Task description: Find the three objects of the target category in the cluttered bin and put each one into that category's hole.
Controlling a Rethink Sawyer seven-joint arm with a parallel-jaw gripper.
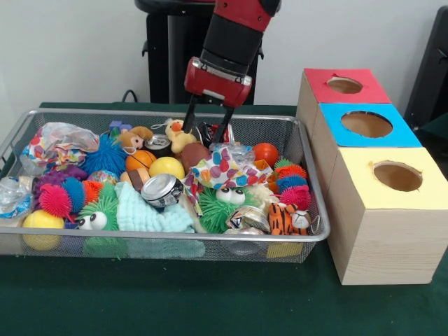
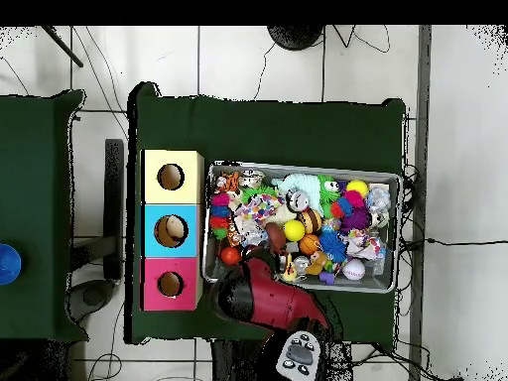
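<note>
Gripper [image 1: 207,128] w/ fingers spread, empty, dips into the cluttered bin [image 1: 313,231] at its 12 o'clock rim, beside a yellow duck [image 1: 180,138]. Bin sits at 9 o'clock of the three boxes [image 1: 381,210].

The red arm [image 2: 266,303] reaches over the cluttered bin [image 2: 397,233] beside three holed boxes [image 2: 171,230].

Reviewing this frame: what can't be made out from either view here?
- Gripper fingertips, front view: just above the toys at the far side of the cluttered bin; whether they touch anything is unclear.
- Same spot, overhead view: the red arm covers it.
- Red box hole, front view: the inside is too shallow-angled to see.
- Toys underneath the heap: buried in both views.
</note>
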